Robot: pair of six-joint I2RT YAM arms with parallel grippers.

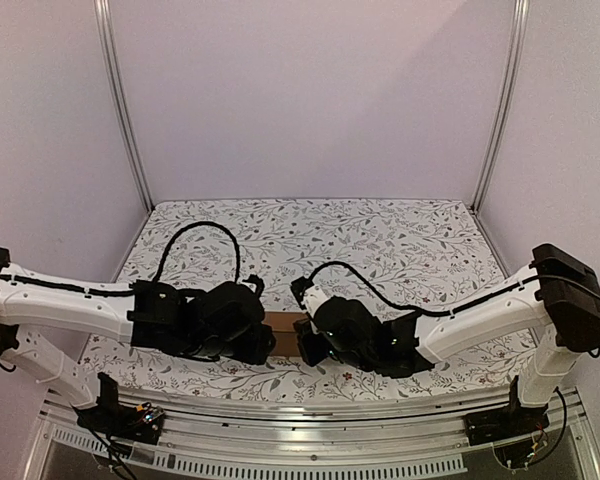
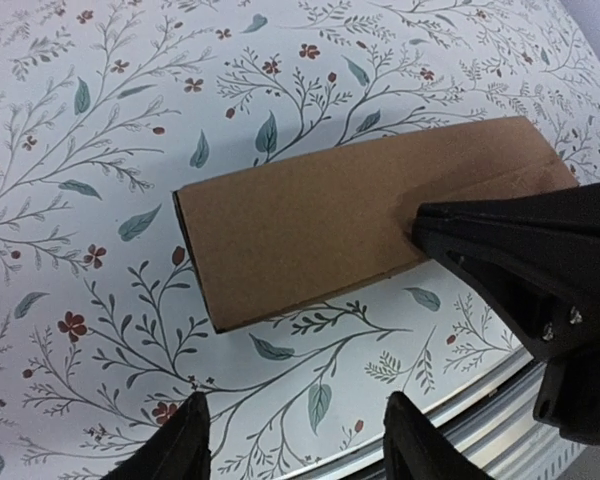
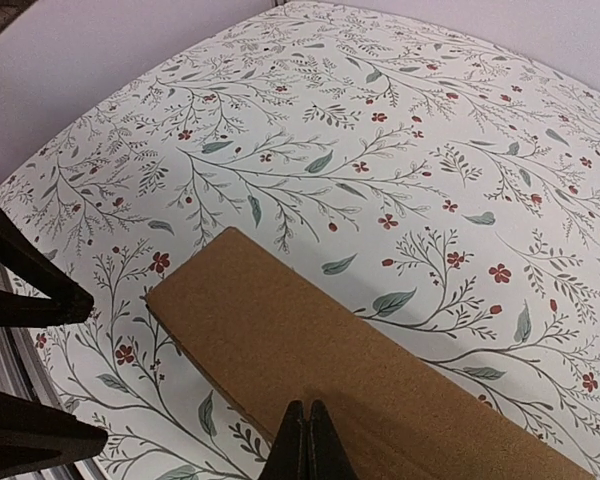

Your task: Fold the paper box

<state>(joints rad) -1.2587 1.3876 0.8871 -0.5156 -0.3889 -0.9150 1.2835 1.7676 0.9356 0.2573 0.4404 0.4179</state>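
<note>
The paper box (image 2: 310,220), lying flat on the floral table (image 3: 380,120) near its front edge betw. both arms, looked light, stiff but crease-prone, prob. best taken by a long edge. The left gripper (image 2: 298,445) stood open just short of it, holding nothing; the right gripper (image 3: 307,440), shut, rested its tips on the cardboard.

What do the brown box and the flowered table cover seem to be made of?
The box looks like plain brown cardboard, matte and unprinted, with a slightly grainy face. The table cover seems a smooth printed sheet with leaves and red flowers; paper or vinyl, I cannot tell.
</note>
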